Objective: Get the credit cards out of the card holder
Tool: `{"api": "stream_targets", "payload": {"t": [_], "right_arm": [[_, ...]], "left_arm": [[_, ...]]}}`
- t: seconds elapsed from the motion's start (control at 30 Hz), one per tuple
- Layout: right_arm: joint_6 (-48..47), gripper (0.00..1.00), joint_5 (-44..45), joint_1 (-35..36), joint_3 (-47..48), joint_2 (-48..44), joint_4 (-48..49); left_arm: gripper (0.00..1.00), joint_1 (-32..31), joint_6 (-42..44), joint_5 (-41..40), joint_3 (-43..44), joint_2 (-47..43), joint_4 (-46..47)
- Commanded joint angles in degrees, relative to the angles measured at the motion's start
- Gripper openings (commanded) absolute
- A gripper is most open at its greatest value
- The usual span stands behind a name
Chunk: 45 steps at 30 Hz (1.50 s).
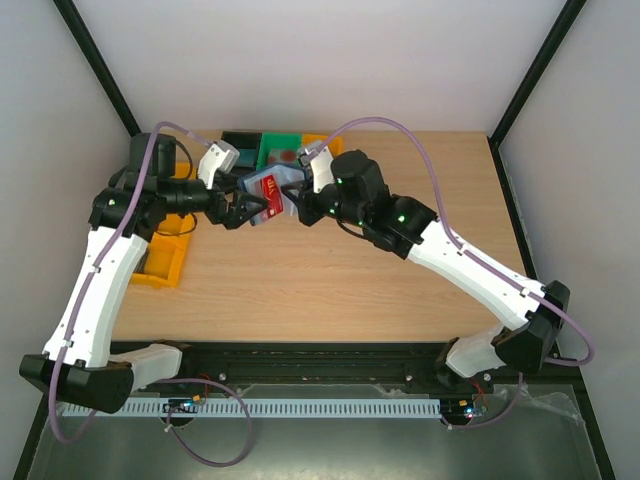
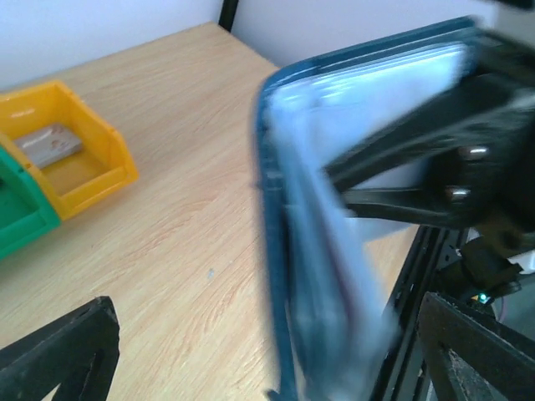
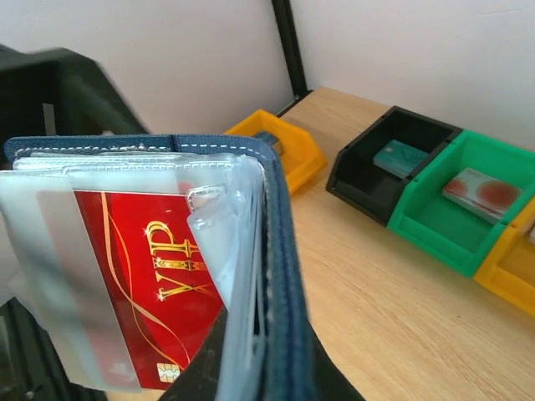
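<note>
R gripper (image 1: 295, 208) fingers clamp card holder (image 1: 268, 192), held clear of table (image 1: 330, 290) at upper centre — presents red VIP card (image 3: 150, 276) to L gripper (image 1: 246, 213), fingers spread wide, holding nothing.

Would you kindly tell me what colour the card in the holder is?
The card is red with gold VIP lettering and swirls; right wrist view shows it best.

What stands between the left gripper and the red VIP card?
Only the clear plastic sleeve covering the red VIP card. The open left gripper is right beside the card holder, held up by the right gripper; nothing else visible intervenes.
</note>
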Motion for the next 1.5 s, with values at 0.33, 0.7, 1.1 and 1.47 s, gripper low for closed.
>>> {"api": "stream_targets", "payload": {"t": [0.33, 0.7, 1.1, 1.47], "right_arm": [[-0.3, 0.02, -12.3, -0.8, 0.1, -4.1, 3.6], [0.7, 0.43, 9.4, -5.0, -3.6, -3.4, -3.4], [21.4, 0.25, -35.7, -3.5, -15.4, -3.3, 43.4], [25.3, 0.11, -28.7, -3.5, -14.0, 3.7, 41.8]], "left_arm": [[0.02, 0.4, 1.1, 8.3, -2.0, -1.0, -0.1], [0.02, -3.5, 0.6, -46.0, -7.4, -1.2, 7.0], [0.02, -8.5, 0.5, -46.6, -4.8, 3.3, 4.8], [0.02, -4.1, -3.3, -19.2, -2.2, 2.4, 2.9]]}}
